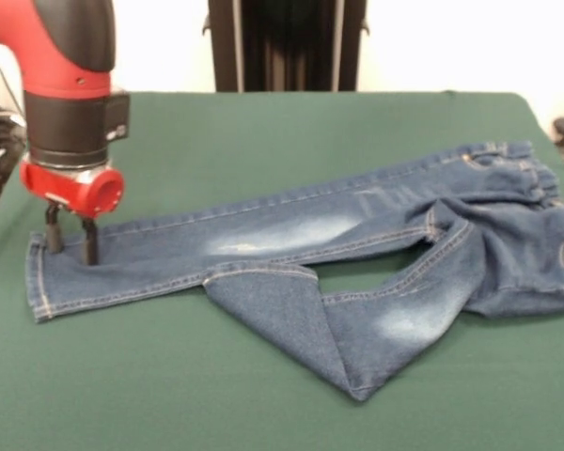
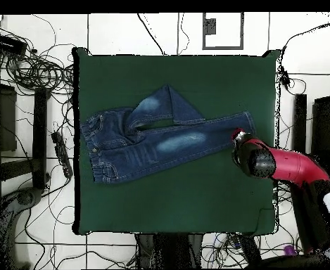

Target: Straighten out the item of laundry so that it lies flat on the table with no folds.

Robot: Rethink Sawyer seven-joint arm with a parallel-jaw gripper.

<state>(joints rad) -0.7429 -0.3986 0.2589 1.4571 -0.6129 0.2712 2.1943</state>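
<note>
Looking from the left in the front view, we are seeing our pincer [image 1: 71, 242] standing on the cuff end of the jeans [image 1: 291, 240], likely so we can pull that leg straight. Its two fingers [image 1: 91, 242] are sitting a little apart, tips down on the denim; we are not sure they are pinching any cloth. The jeans are lying across the green tabletop [image 1: 263, 132]. Further right, the other leg is lying folded back on itself, so it is needing flattening. The waistband is sitting at the far right.
</note>
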